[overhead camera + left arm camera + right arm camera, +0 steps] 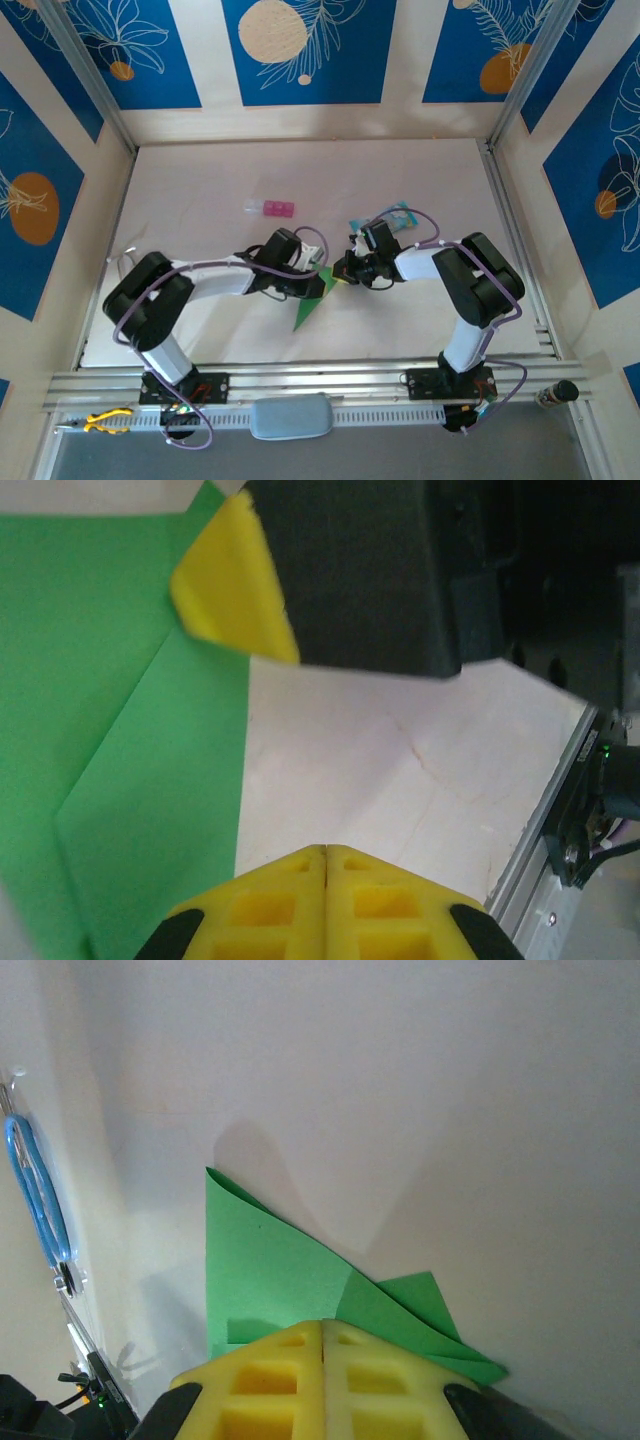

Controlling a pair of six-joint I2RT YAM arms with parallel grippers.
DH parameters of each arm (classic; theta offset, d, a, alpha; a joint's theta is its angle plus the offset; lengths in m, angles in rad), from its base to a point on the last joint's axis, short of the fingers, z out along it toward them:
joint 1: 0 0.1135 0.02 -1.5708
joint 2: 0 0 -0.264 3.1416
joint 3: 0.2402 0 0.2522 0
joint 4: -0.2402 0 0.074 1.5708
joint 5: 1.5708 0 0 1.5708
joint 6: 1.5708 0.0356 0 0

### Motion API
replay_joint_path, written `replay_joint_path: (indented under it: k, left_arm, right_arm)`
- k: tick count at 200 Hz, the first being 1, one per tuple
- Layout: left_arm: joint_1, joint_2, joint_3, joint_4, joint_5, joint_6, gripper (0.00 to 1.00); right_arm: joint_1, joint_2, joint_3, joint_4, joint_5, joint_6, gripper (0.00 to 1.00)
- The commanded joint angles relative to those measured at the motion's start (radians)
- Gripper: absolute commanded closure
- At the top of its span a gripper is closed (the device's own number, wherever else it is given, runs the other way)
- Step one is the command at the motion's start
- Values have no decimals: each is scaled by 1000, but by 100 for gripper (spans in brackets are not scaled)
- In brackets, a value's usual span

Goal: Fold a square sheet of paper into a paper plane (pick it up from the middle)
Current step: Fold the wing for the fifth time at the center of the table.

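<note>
Yellow fingers of the left gripper [325, 860] sit pressed together with nothing between them, over bare worktop [400, 770] just beside the green paper [110, 730]. The paper lies creased, with a diagonal fold across it. The right gripper [322, 1335] is pressed together too, its tips right at the folded paper; whether a layer is caught between them cannot be told. Seen from the left wrist, one of the right gripper's yellow fingertips touches the paper's far edge. One corner of the paper lifts off the worktop and casts a shadow. From above, both grippers meet near the middle of the worktop, and the paper shows as a narrow triangle pointing toward the near edge. A pink block [276, 208] lies well beyond them. A pale blue packet [397, 217] lies just beyond the right gripper.
</note>
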State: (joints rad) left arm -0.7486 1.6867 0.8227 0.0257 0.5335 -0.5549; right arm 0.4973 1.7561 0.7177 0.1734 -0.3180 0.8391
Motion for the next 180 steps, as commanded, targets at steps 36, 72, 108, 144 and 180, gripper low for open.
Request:
replay_joint_path:
  k: [36, 72, 108, 144, 180]
  left_arm:
    - [-20, 88, 13, -30, -47, -35, 91]
    - [-20, 30, -101, -63, -53, -91, 91]
    - [-21, -79, -236, -35, -44, -128, 91]
    - [-20, -209, -310, -71, -45, -120, 90]
    - [-2, -353, -300, -152, -147, -87, 90]
  right_arm:
    - [0, 46, -18, -73, 46, -5, 100]
    - [6, 49, -5, -99, 64, -17, 100]
    - [8, 54, 3, -107, 68, -22, 100]
    - [9, 50, 14, -107, 56, -28, 100]
    - [12, -28, 54, -127, -1, -43, 96]
